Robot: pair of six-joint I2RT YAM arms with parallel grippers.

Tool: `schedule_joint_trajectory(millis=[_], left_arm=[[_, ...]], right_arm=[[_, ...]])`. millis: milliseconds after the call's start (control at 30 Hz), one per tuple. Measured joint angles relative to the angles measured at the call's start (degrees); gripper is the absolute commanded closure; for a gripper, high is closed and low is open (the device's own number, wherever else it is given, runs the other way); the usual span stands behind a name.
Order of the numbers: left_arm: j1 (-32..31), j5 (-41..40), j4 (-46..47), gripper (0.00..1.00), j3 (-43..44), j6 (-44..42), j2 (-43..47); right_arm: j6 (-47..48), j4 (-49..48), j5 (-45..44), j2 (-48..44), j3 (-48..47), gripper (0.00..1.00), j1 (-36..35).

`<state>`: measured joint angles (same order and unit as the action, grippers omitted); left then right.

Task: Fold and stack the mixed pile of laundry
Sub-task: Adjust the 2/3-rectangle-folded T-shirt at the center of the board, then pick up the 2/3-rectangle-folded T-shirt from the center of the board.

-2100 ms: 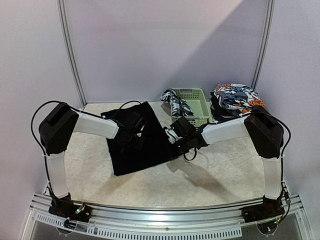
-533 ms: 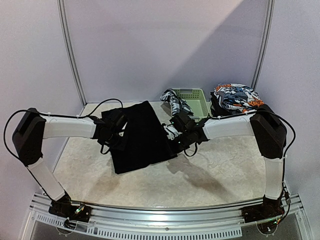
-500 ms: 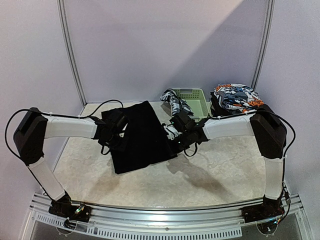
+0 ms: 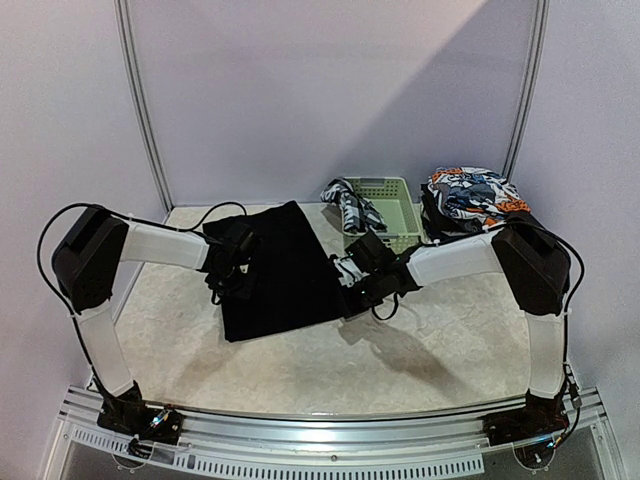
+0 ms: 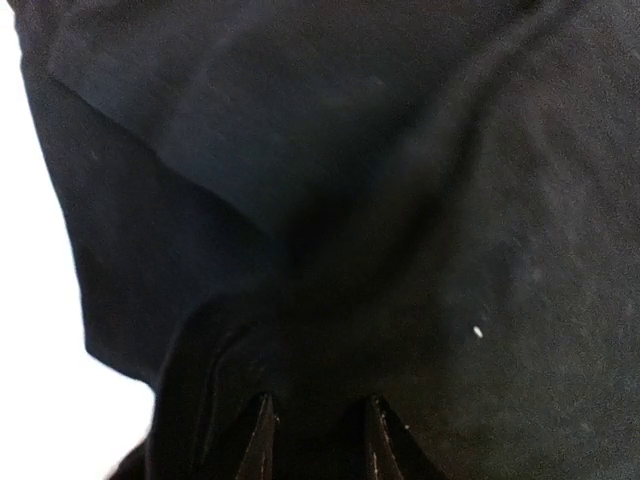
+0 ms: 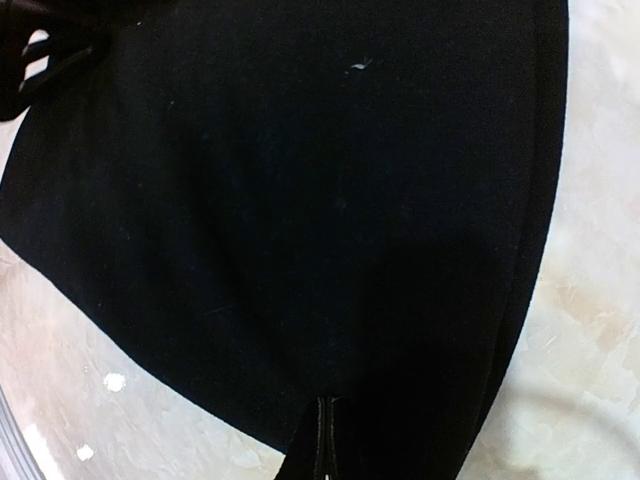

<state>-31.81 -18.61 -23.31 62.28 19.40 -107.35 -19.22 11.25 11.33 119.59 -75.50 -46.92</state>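
Left gripper [image 5: 320, 435] nearly closed, black cloth [image 5: 350, 200] bunched between my fingers and spread flat out to my right; right gripper [image 6: 320, 440] fully closed at its opposite hem, can't tell if caught, so I'd lift both evenly, keeping that edge taut.

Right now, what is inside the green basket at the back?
A black-and-white patterned garment hangs over the basket's left rim, partly inside. Beside it only the pale slotted plastic shows. Anything under the garment or close behind the near wall is covered.

Matt black cloth [image 4: 285, 270] — glossy mottled stone-look table [image 4: 420, 350]
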Motion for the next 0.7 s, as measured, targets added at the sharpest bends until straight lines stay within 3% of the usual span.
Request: schedule_joint_trajectory(millis=[400,700], left_arm=[[1.18,-8.66,-4.66,0.58,3.54,0.02,-1.99],[-2.58,-13.88,-11.72,0.42,1.42,4.79,3.15]], right_arm=[[-0.02,-1.73,0.02,-0.13,0.90,0.96,0.04],[0.04,0.59,0.13,-0.17,-0.26,0.94,0.11]])
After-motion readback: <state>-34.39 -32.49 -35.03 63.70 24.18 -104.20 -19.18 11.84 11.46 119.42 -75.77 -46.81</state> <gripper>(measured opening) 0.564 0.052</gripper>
